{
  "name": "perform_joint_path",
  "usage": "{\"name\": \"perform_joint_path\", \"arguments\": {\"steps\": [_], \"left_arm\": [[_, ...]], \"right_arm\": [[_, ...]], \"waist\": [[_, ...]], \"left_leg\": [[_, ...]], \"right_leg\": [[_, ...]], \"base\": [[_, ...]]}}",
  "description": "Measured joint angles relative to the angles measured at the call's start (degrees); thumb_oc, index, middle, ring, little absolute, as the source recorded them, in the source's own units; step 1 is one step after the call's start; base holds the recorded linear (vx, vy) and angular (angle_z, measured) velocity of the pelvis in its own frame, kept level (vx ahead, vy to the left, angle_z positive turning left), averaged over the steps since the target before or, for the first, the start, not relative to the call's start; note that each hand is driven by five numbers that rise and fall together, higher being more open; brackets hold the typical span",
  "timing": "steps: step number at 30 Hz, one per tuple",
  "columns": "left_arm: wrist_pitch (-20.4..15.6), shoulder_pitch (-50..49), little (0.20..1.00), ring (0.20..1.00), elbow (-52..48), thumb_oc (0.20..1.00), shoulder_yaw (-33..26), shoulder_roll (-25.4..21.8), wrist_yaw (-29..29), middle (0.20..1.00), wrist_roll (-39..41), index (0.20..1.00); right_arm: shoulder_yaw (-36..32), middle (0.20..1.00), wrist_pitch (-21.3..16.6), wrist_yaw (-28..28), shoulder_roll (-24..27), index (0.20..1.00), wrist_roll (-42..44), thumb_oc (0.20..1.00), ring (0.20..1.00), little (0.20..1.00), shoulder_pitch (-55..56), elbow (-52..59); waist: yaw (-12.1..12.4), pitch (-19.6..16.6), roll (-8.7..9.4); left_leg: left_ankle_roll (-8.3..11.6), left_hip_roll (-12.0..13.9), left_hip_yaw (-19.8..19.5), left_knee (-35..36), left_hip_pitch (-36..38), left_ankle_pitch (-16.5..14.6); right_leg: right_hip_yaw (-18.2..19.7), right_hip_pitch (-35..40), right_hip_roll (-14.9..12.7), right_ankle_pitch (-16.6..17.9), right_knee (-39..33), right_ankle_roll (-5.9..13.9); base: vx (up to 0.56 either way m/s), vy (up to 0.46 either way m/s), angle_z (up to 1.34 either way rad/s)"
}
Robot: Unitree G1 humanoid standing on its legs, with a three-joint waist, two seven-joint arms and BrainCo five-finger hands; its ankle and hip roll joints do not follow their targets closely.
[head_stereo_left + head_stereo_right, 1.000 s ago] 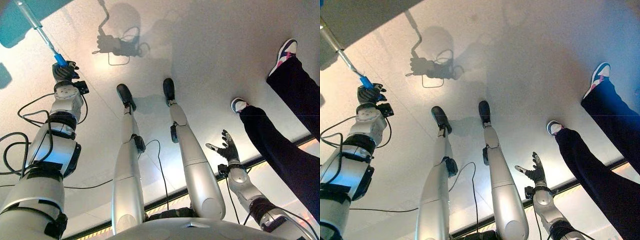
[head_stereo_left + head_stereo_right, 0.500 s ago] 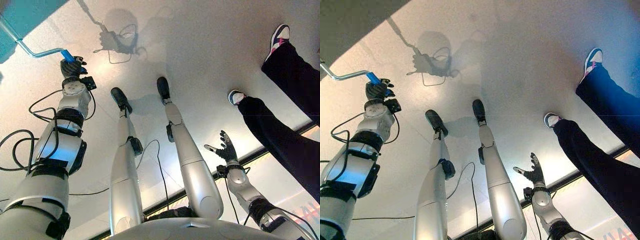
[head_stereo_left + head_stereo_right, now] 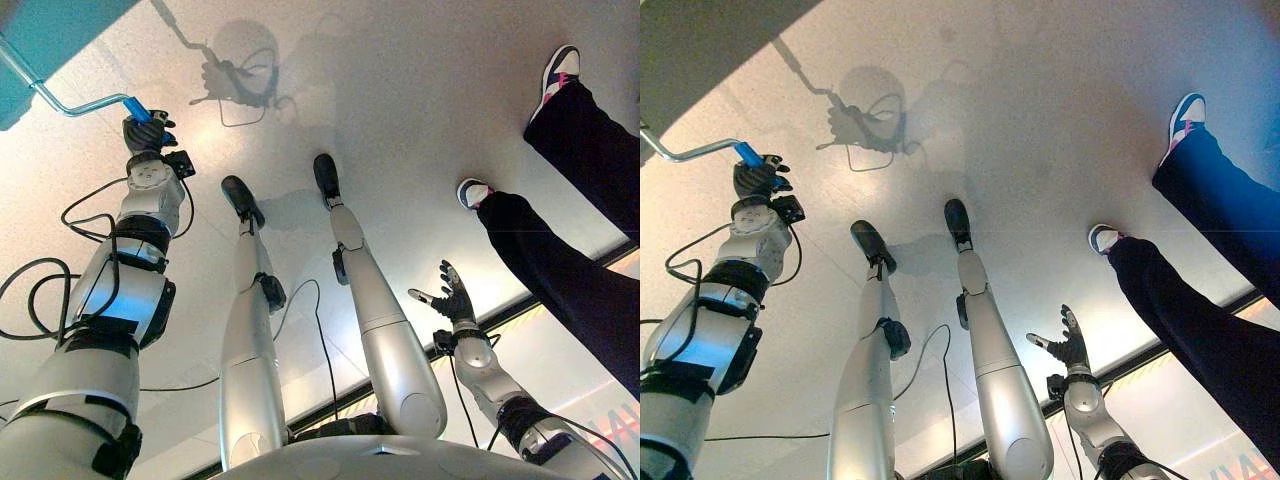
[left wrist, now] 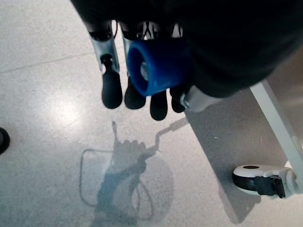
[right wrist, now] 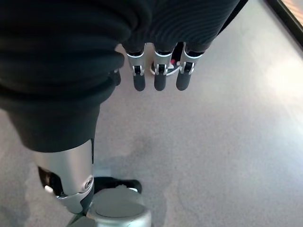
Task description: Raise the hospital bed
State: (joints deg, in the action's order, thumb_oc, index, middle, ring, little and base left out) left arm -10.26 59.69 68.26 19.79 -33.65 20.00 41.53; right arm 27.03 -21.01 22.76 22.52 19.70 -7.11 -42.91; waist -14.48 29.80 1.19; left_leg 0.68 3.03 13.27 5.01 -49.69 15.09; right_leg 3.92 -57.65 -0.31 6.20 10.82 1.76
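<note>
— What is held by the left hand?

— A blue cylindrical grip, smooth and hollow at its end, is wrapped by the curled dark-tipped fingers. It caps a bent silver metal crank, which runs up to the teal edge of the hospital bed at the far left corner of the floor.

— And beneath the bed?

— A pale frame bar and a white caster with a dark hub are seen in the left wrist view, resting on the floor (a speckled, glossy pale surface with faint seams).

— How is the right hand seen?

— It is held spread above the floor at the near right, fingers straight and relaxed, thumb apart; nothing is touched.

— Anything else?

— A person's dark trouser legs and two sneakers are seen on the floor's right side, well apart from the crank.
</note>
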Motion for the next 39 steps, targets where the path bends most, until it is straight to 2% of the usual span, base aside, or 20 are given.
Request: {"name": "perform_joint_path", "arguments": {"steps": [9,12,39], "left_arm": [[-0.7,3.0,1.0,1.0,0.0,1.0,1.5,-0.2,0.1,1.0,-0.4,1.0],[-0.7,3.5,1.0,1.0,-0.1,1.0,1.8,0.5,-0.3,1.0,-1.5,1.0],[-0.7,0.6,1.0,1.0,-1.8,1.0,2.6,2.7,-1.8,1.0,-1.8,1.0]], "right_arm": [[0.7,1.0,0.0,0.0,0.1,1.0,0.0,1.0,1.0,1.0,0.0,-0.1],[0.7,1.0,-0.1,0.0,0.3,1.0,0.0,1.0,1.0,1.0,0.0,-0.1],[1.0,1.0,0.0,-0.1,0.4,1.0,0.0,1.0,1.0,1.0,0.0,-2.4]], "waist": [[0.4,0.0,-0.03],[1.4,0.0,-0.04],[1.5,0.0,-0.03]], "left_leg": [[-0.16,0.0,-0.9,0.0,0.1,0.2],[-0.23,0.1,-1.2,0.0,0.4,0.2],[-0.36,-0.6,-4.2,0.0,3.9,0.5]], "right_leg": [[-0.8,0.6,-0.1,0.1,-0.1,-0.19],[-1.1,0.9,-0.1,0.1,-0.1,-0.17],[-4.4,6.1,-1.3,-0.1,-0.1,0.06]], "base": [[0.0,-0.002,0.02],[0.0,0.0,0.0],[-0.01,0.005,0.04]]}}
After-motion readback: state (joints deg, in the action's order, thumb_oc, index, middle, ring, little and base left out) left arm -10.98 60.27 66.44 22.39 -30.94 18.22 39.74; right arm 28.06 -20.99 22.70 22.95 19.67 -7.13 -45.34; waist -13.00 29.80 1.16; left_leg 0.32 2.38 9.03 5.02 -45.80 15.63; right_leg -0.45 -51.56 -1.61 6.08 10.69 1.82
